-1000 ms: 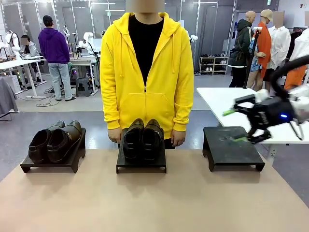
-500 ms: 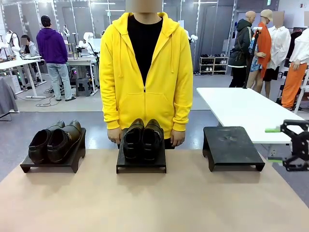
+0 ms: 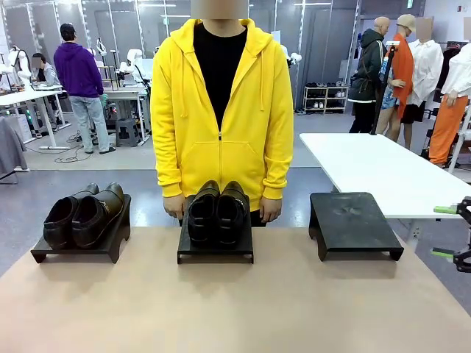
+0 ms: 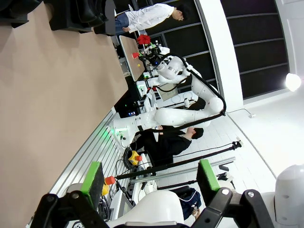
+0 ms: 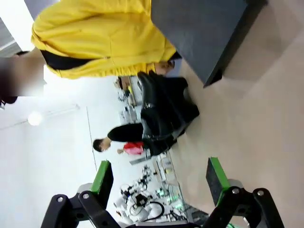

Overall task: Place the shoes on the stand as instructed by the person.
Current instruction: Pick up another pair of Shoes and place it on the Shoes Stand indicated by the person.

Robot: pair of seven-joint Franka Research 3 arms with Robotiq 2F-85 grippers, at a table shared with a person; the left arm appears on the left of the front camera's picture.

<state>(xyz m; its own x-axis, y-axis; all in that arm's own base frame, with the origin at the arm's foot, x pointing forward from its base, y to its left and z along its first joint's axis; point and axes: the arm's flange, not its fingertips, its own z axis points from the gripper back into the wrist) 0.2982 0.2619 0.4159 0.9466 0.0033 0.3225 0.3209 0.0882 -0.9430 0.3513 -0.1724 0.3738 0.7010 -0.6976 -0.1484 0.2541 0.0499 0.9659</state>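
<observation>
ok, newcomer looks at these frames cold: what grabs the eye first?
The person in the bright yellow hoodie, standing at the table's far edge behind the middle stand, which carries a pair of black dress shoes. A second pair sits on the left stand; the right stand is bare. The right gripper hangs open at the right edge.
</observation>
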